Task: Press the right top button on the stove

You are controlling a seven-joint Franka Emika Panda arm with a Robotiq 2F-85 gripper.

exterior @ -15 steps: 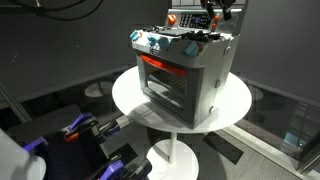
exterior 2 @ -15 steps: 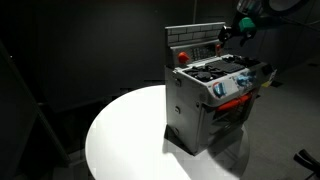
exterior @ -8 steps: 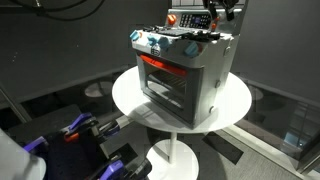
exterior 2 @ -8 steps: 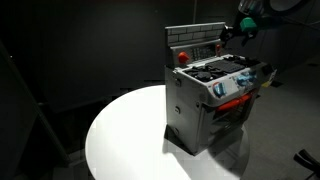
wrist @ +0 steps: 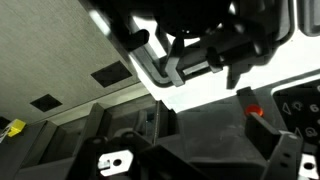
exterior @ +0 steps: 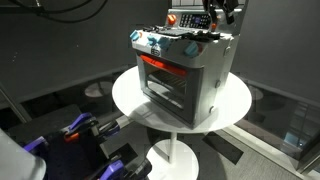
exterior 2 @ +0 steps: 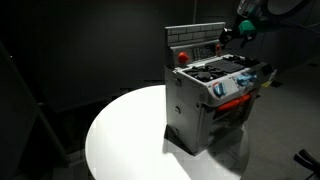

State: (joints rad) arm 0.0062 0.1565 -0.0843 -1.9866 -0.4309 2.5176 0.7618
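Silver-grey toy stove (exterior: 185, 70) stood upright on a round white desk (exterior: 128, 100), roughly centred on it in an exterior view and nearer the far edge in an exterior view (exterior 2: 212, 100). Its dark front window (exterior: 163, 68) had an orange-red handle, with blue-and-white knobs (exterior: 155, 42) in a row above it. Upright back control panel (exterior: 186, 20) rose behind the cooktop and carried a red button (exterior: 172, 18) at one end. The black gripper (exterior: 215, 14) hung at the opposite upper end of that panel, close against it; whether it touched the panel could not be told. In an exterior view the gripper (exterior 2: 228, 36) sat at the panel's (exterior 2: 195, 40) far top corner, above the burners. The wrist view was dark and blurred; gripper parts came in from the bottom, and a small red spot (wrist: 253, 110) showed above them. The gripper looked spread in the wrist view. The desk (exterior 2: 120, 140) surface beside the stove looked plain white.
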